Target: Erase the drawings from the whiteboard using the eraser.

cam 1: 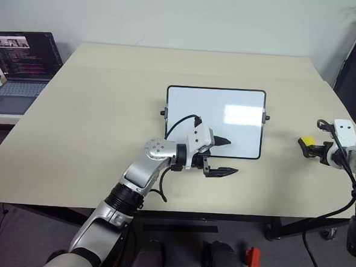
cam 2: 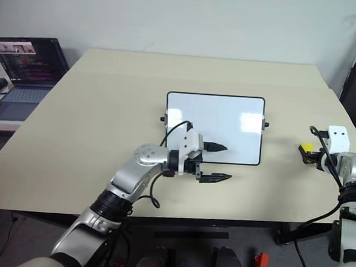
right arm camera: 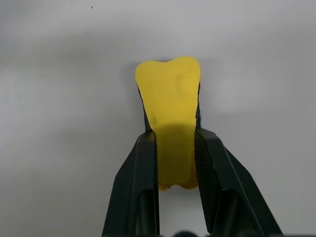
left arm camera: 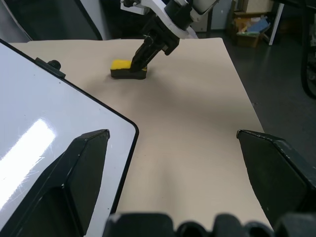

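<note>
The whiteboard [cam 1: 215, 120] stands near the middle of the beige table [cam 1: 94, 122], its glossy white face showing only glare, and any drawings on it are too faint to make out. The left gripper [cam 1: 220, 155] hovers at the board's near edge with its two black fingers spread apart and grasping nothing, one finger over the white surface and the other over the table just in front of it. Well off to the right, the right gripper [right arm camera: 174, 148] is clenched on the yellow eraser [right arm camera: 170, 103], which rests on the table clear of the board.
</note>
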### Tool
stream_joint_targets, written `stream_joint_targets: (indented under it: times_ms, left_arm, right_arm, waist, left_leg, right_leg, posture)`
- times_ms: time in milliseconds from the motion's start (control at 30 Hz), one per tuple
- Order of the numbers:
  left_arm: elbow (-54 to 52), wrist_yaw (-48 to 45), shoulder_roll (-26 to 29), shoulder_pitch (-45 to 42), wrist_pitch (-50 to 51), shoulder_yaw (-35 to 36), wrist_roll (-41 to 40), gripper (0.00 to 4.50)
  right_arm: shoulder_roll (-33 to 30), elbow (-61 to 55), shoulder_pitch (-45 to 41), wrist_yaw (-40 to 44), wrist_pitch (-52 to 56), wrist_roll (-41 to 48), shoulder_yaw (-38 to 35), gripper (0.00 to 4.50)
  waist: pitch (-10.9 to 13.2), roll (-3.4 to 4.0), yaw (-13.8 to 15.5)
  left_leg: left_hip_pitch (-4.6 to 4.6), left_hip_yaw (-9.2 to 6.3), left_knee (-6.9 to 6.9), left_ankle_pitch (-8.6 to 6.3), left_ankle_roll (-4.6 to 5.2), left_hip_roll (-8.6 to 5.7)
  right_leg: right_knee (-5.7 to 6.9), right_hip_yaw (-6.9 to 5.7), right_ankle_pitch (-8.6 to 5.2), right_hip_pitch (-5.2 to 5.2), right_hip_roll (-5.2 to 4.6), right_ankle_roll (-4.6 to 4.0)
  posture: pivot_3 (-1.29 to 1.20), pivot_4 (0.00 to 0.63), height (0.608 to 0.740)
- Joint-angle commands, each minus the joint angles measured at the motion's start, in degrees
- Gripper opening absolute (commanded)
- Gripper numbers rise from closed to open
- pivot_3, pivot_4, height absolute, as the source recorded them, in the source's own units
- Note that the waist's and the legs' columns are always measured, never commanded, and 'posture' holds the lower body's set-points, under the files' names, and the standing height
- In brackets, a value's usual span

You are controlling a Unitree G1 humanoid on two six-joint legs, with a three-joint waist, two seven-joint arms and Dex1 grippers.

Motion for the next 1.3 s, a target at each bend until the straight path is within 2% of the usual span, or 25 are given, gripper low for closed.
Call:
stream_joint_targets:
  times_ms: [33, 67, 100, 267, 400, 500, 567, 633, 700, 867, 1067, 1300]
  left_arm:
    - [-2.7, 0.4, 0.1, 0.2, 0.0, 0.6, -0.1, 4.5]
    - [-2.9, 0.5, 0.1, 0.3, 0.1, 0.7, -0.2, 4.5]
    - [-3.0, 0.5, 0.2, 0.4, 0.3, 0.8, -0.2, 4.5]
    - [-3.4, 0.6, 0.7, 0.4, 0.7, 1.2, -0.3, 4.5]
    - [-3.5, 1.1, 0.9, 0.2, 0.5, 1.9, -0.6, 4.5]
    - [-5.6, 3.1, 1.2, 0.2, 1.4, 5.3, -2.4, 4.5]
    - [-9.9, 10.3, -1.2, -0.9, 5.7, 14.6, -10.1, 4.5]
    - [-12.4, 18.4, -2.2, -2.8, 9.0, 22.1, -13.5, 4.5]
    - [-13.8, 23.7, -0.8, -3.5, 10.2, 26.1, -12.6, 4.5]
    - [-11.8, 38.6, 0.9, -2.1, 3.7, 36.8, -7.7, 4.5]
    - [-6.6, 46.7, 1.5, 6.1, -3.6, 36.2, 1.3, 4.5]
    - [4.9, 48.3, 0.0, 11.8, -12.5, 29.2, 8.9, 4.5]
  right_arm:
    - [0.3, 1.2, -1.5, 0.3, -1.4, -0.5, 0.3, 0.67]
    - [0.3, 1.8, -1.8, 0.2, -1.9, -0.8, 0.3, 0.67]
    - [0.3, 2.3, -2.1, 0.1, -2.3, -1.0, 0.4, 1.39]
    - [0.1, 3.5, -3.0, 0.8, -3.4, -1.5, 1.2, 2.92]
    - [-0.5, 2.8, -3.6, 1.2, -3.2, -1.7, 1.1, 4.41]
    - [-1.9, -3.0, -2.7, 2.2, -1.1, -1.0, 0.3, 4.48]
    - [-2.2, -10.4, -0.3, 2.9, -2.6, 0.8, -2.1, 4.48]
    - [-0.7, -16.4, 3.0, 3.7, -8.9, 2.8, -4.6, 4.48]
    - [1.8, -19.5, 6.6, 2.7, -15.0, 3.6, -6.3, 4.48]
    - [9.3, -20.1, 13.0, -2.2, -28.9, 3.3, -8.5, 4.48]
    - [15.3, -17.6, 16.3, -4.5, -36.7, 5.0, -9.9, 4.48]
    - [18.0, -15.8, 18.6, -3.8, -41.9, 7.1, -10.5, 4.48]
  waist:
    - [0.0, 0.0, 0.0]
    - [0.0, 0.0, 0.0]
    - [0.0, 0.0, 0.0]
    - [0.0, 0.01, 0.0]
    - [0.0, 0.01, -0.1]
    - [0.0, 0.04, 0.0]
    - [0.1, 0.07, 0.0]
    - [0.1, 0.04, 0.0]
    - [0.1, 0.04, -0.1]
    - [0.0, 0.0, 0.0]
    - [0.0, 0.01, 0.3]
    - [0.0, 0.01, 0.8]
  left_leg:
    - [0.0, -0.01, 0.0, 0.0, 0.0, 0.0]
    - [0.0, 0.0, 0.0, 0.0, 0.0, 0.0]
    - [0.01, 0.0, 0.0, 0.0, 0.0, 0.0]
    - [0.0, 0.01, 0.0, 0.0, 0.0, 0.0]
    - [0.01, 0.01, -0.01, 0.0, 0.0, 0.0]
    - [0.01, 0.0, -0.01, 0.0, 0.0, 0.0]
    - [-0.04, -0.02, -0.01, 0.0, 0.0, 0.01]
    - [-0.11, -0.08, 0.0, 0.0, 0.0, 0.03]
    - [-0.11, -0.13, 0.0, 0.0, 0.0, 0.05]
    - [0.04, -0.06, -0.02, 0.01, -0.02, 0.03]
    - [0.04, -0.01, -0.01, 0.01, -0.02, 0.0]
    - [0.04, -0.02, 0.0, 0.01, -0.03, 0.0]
  right_leg:
    - [0.01, 0.0, 0.0, 0.0, 0.0, 0.0]
    - [0.01, 0.0, 0.0, 0.0, 0.0, 0.01]
    - [0.01, 0.01, 0.0, 0.0, 0.0, 0.0]
    - [0.01, 0.01, 0.0, 0.0, 0.0, -0.01]
    - [0.01, 0.01, 0.01, 0.0, 0.0, -0.01]
    - [0.01, 0.0, 0.0, 0.0, 0.0, -0.01]
    - [0.01, 0.01, 0.0, -0.04, 0.0, -0.01]
    - [0.0, -0.06, -0.02, -0.08, 0.0, 0.04]
    - [-0.01, -0.11, -0.15, -0.07, 0.02, 0.25]
    - [0.0, -0.05, -0.13, 0.06, 0.01, 0.27]
    - [0.01, 0.01, 0.06, 0.04, -0.02, 0.02]
    - [-0.01, -0.02, 0.07, 0.06, -0.02, 0.02]
  posture:
    - [0.0, 0.15, 0.74]
    - [0.0, 0.15, 0.74]
    - [0.0, 0.15, 0.74]
    - [0.0, 0.15, 0.74]
    - [0.0, 0.15, 0.74]
    - [0.0, 0.15, 0.74]
    - [0.0, 0.15, 0.74]
    - [0.0, 0.15, 0.74]
    - [0.0, 0.15, 0.74]
    - [0.0, 0.15, 0.74]
    - [0.0, 0.15, 0.74]
    - [0.0, 0.15, 0.74]
